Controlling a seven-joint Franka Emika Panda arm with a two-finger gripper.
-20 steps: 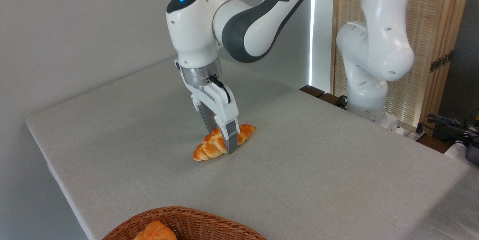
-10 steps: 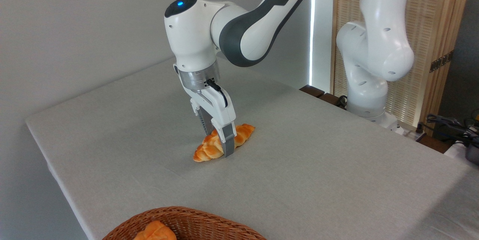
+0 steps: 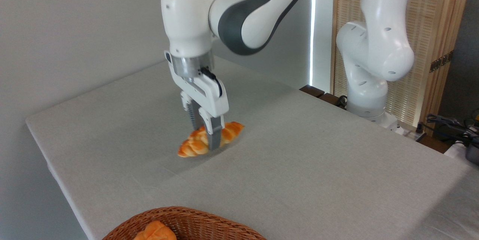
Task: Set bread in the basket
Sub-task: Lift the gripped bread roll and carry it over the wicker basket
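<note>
The bread [image 3: 194, 145] is a braided golden-orange loaf hanging just above the grey tablecloth near the table's middle. My gripper [image 3: 209, 140] is shut on its middle, one finger in front of the loaf and one behind it. Both tapered ends stick out to either side. The basket [image 3: 194, 219], reddish-brown wicker with a braided rim, sits at the bottom edge of the view and is partly cut off.
A small rounded orange bun [image 3: 155, 231] lies inside the basket. The arm's white base [image 3: 368, 64] stands at the table's right rear, with cables [image 3: 449, 124] at the far right. The table's left edge [image 3: 48, 165] drops off near the wall.
My gripper closed on the bread, then lifted it slightly off the cloth and carried it to the left.
</note>
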